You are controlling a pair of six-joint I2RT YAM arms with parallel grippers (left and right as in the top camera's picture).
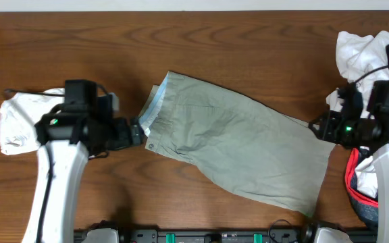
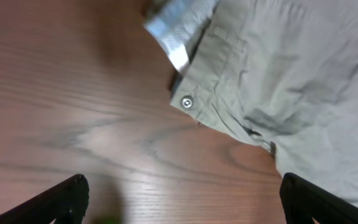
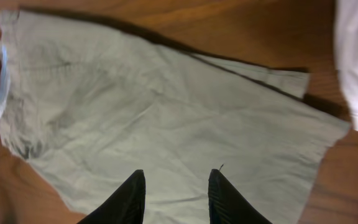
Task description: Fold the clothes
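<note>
1. Khaki shorts [image 1: 238, 152]: flat on the wooden table [image 1: 215, 40], about mid-table and laid diagonally, with the waistband end up-left and the leg hems down-right.
2. Waistband corner turned out, showing the pale blue lining [image 1: 150, 108]. Metal snap [image 2: 186, 102] on the waistband corner next to it.
3. Hem end, right wrist view: one leg stacked on the other, with the under leg's hem peeking out past the top one.
4. Left gripper [image 1: 138, 132]: just beside the shorts' waistband corner, near the snap. Fingers [image 2: 67, 196] spread wide with only bare wood between them, nothing clamped. Contact with the cloth: cannot tell.
5. Right gripper [image 1: 316, 126]: at the shorts' hem end, by the upper corner. Fingers [image 3: 132, 196] apart with a narrow gap, khaki cloth visible through it, nothing pinched. Touching or hovering: cannot tell.
6. White garment [image 1: 19, 121]: beyond the shorts' waistband end and well apart from them, partly covered by the left arm.
7. Crumpled white garment [image 1: 360, 50]: up-right of the shorts' hem end, clear of the cloth, with a black cable [image 1: 367, 73] running across its lower part.
8. Red-trimmed garment [image 1: 355, 185]: down-right of the shorts' hem end and near the hem, largely hidden by the right arm.
9. In the way: an arm at each end of the shorts, the left one lying between them and the white garment.
</note>
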